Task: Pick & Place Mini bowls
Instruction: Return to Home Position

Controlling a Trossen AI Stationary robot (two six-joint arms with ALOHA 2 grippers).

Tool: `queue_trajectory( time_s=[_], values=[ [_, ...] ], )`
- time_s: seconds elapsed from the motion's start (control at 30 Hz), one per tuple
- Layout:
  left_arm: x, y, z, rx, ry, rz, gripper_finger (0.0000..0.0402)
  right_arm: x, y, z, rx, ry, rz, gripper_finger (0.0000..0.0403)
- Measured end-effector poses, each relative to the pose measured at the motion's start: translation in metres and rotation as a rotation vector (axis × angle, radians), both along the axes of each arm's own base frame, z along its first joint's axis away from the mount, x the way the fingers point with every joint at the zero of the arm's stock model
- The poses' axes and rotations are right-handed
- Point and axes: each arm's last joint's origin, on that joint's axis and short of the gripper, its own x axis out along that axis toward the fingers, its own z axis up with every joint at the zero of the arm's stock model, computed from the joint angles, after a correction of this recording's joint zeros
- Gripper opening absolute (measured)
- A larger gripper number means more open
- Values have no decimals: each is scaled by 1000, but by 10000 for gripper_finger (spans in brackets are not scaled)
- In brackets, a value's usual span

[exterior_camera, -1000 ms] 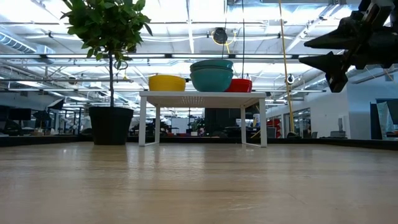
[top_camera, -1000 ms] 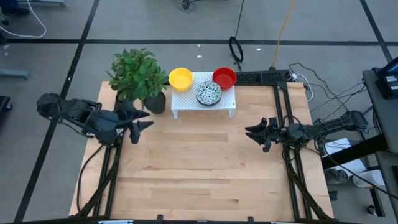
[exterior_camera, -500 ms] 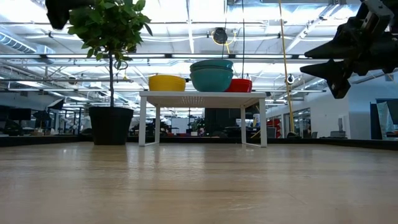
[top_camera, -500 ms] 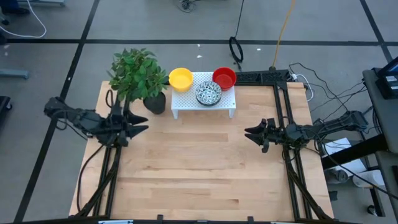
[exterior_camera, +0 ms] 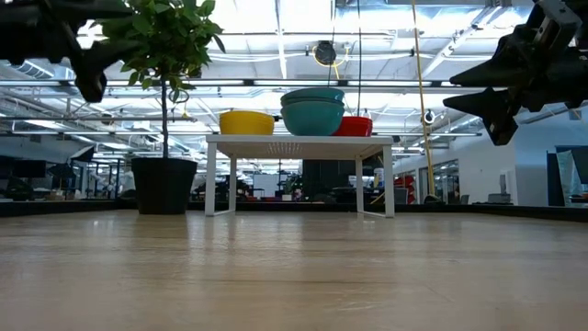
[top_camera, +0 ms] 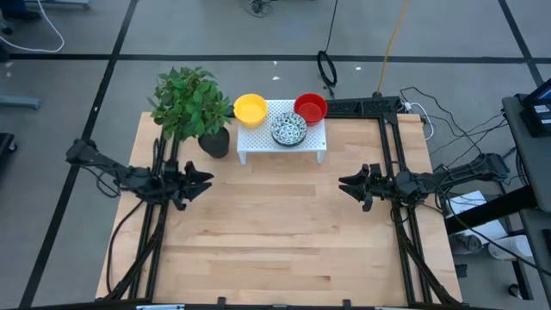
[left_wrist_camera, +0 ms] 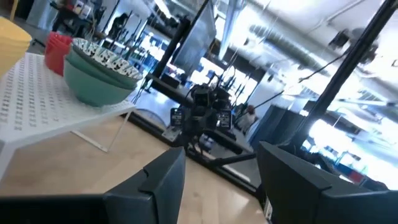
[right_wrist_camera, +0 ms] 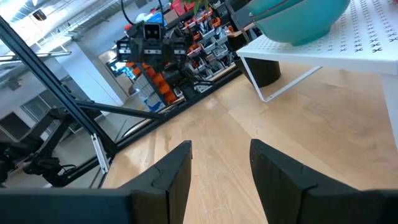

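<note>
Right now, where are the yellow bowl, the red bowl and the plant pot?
yellow bowl [top_camera: 250, 108], high view, middle of its inside.
red bowl [top_camera: 310, 108], high view, middle of its inside.
plant pot [exterior_camera: 163, 184], low view, its dark side wall.

The pale wooden desk [top_camera: 275, 224] stands on a grey floor [top_camera: 215, 26] crossed by dark lines [top_camera: 258, 58]. Beyond the desk's far edge lies a wide hall, its ceiling filled with bright strip lights [exterior_camera: 248, 14], beams and silver ducts [left_wrist_camera: 292, 37].

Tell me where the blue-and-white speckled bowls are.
High view: the blue-and-white speckled bowls sit on the white perforated rack at the table's far edge, between the yellow bowls and red bowls.
</note>
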Motion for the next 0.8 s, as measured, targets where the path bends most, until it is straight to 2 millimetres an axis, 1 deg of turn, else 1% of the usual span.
queue_trajectory(
  time_s=[0.07, 0.13, 0.27, 0.37, 0.47, 0.8],
  values=[
    [0, 0, -8, -11, -10, -1, 204, 0, 0, 0, 0, 0, 0, 153],
    [1, 0, -14, -18, 28, -3, 202, 0, 0, 0, 0, 0, 0, 153],
    [1, 0, -16, -35, 54, -6, 197, 0, 0, 0, 0, -1, 1, 153],
    [1, -1, -19, 9, 83, -3, 196, 0, 0, 0, 0, -1, 3, 153],
    [2, -1, -20, 40, 96, 1, 200, 0, 0, 0, 0, -1, 3, 153],
    [2, -1, -20, 42, 99, 1, 207, 0, 0, 0, 0, -1, 4, 153]
  ],
)
